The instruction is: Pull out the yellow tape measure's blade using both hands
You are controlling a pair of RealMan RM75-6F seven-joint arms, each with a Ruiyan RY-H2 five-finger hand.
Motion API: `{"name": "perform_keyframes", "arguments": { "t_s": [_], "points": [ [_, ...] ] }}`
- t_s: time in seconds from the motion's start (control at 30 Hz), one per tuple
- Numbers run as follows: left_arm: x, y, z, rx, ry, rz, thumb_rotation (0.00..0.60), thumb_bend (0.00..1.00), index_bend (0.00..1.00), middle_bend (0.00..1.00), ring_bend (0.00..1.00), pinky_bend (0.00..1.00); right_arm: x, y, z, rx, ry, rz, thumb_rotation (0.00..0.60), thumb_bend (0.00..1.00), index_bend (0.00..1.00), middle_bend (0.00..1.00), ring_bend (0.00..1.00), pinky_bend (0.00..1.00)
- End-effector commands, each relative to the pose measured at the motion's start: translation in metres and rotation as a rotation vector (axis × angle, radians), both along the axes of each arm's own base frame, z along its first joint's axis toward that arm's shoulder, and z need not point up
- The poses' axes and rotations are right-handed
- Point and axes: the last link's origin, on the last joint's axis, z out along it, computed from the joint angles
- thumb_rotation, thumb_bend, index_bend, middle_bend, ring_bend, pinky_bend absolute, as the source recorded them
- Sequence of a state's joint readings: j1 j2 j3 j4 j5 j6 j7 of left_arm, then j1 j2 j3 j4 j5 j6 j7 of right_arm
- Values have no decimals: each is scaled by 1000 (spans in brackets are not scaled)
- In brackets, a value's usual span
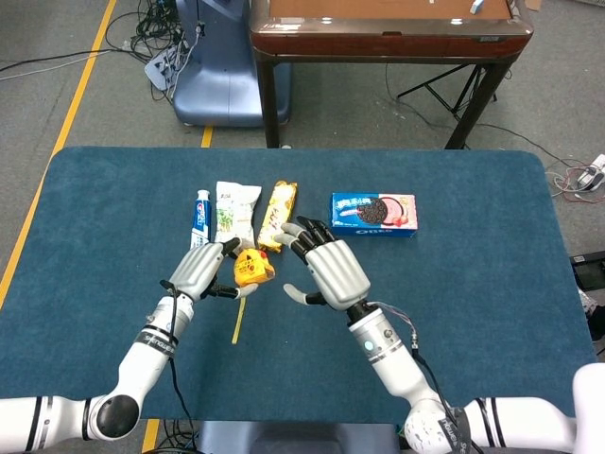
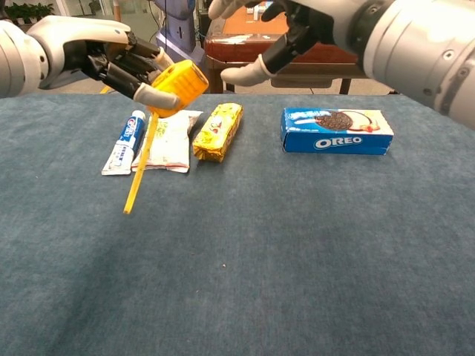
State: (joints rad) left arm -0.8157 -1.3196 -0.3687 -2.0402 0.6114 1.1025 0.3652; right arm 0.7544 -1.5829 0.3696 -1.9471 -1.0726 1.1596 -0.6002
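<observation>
1. A yellow tape measure [image 2: 180,83] with a rounded case is held up off the blue surface [image 2: 297,245], tilted.
2. Its yellow blade [image 2: 141,167] is partly pulled out, hanging down and slightly left from the case, its tip free in the air, above the surface.

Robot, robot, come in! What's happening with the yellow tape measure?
Left hand holds tape measure aloft, blade dangling. Right hand open beside it. Nothing between them.

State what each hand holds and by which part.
The left hand grips the yellow tape measure by its case, blade hanging free. The right hand holds nothing.
</observation>
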Motion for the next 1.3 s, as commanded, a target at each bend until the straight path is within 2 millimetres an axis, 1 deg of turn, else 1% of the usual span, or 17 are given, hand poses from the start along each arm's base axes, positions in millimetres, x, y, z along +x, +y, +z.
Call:
{"name": "perform_keyframes", "arguments": {
  "t_s": [0.03,0.23,0.9,1.1,1.3],
  "points": [
    [2,-1,1,0,-4,-2,600,258,457,465,324,227,9,-4,-5,-10,5,0,600,321,223,169,82,105],
    [3,-2,3,-3,-8,3,600,260,457,465,324,227,16,-6,-9,-17,10,-1,600,321,223,169,82,105],
    [5,-3,2,-43,-31,-7,600,259,454,465,324,227,19,-13,-16,31,-1,0,600,321,223,169,82,105],
    [3,-3,4,-44,-26,-5,600,261,455,465,325,227,20,-15,-15,11,3,8,600,324,224,201,82,105],
    [-1,-4,6,-44,-21,2,600,261,455,465,325,227,20,-17,-14,-12,6,4,600,397,224,243,90,105]
  ]
}}
